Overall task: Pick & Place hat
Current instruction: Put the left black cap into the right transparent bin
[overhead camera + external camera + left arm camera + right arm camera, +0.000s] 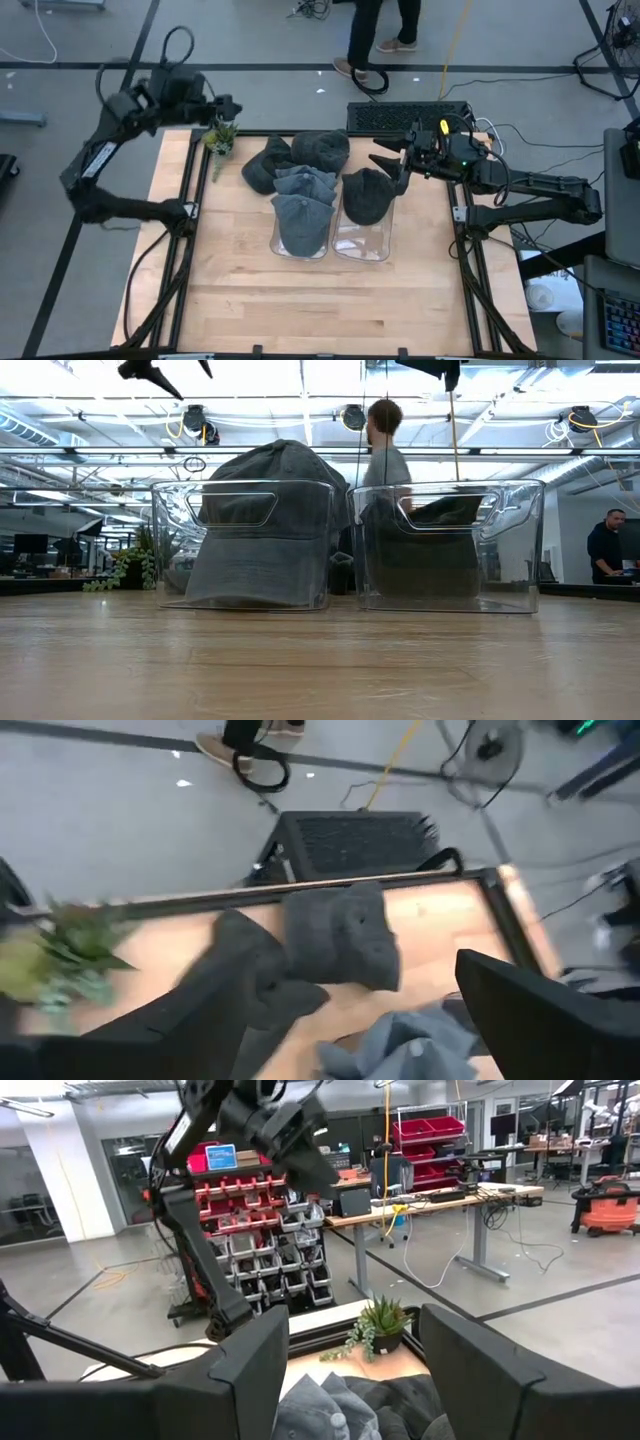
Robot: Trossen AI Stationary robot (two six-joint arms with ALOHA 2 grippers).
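Several grey hats lie about mid-table. A blue-grey hat (300, 222) sits in the left clear bin (282, 248), with another (305, 183) lapping over the bin's far rim. A dark hat (368, 196) sits in the right clear bin (365, 248). Two more hats (264, 166) (322, 150) rest on the table beyond the bins. My left gripper (232, 104) hangs open, high over the far left corner, with nothing between its fingers (540, 1010). My right gripper (392, 168) is open above the right bin's far end, clear of the dark hat.
A small potted plant (220, 138) stands at the far left corner, just under my left gripper. A black grille box (405, 115) sits past the far edge. A person (375, 35) stands beyond the table. Bare wood (320, 310) spreads along the near half.
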